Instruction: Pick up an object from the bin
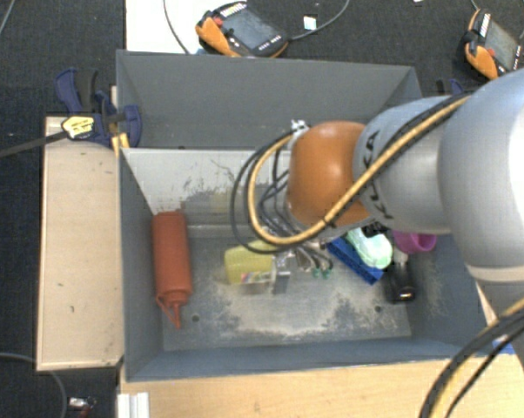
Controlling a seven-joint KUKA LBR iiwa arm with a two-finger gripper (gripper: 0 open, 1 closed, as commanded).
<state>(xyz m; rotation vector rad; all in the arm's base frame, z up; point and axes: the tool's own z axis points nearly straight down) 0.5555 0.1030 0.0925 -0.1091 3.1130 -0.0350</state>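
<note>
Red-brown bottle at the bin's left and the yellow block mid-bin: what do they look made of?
Red-brown bottle: probably plastic, with a matte, evenly coloured surface and a narrowed nozzle end that looks moulded. Yellow block: possibly foam or soft plastic, dull with rounded edges; the look leaves it open.

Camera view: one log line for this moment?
gripper low in bin, at yellow block right end | grasp unclear | red-brown bottle lying left, apart

Yellow block (245,266), apparently lying flat, mid-floor of bin (137,251).

Dark carpet floor (36,24); white paper sheet (149,16) on it.
</note>
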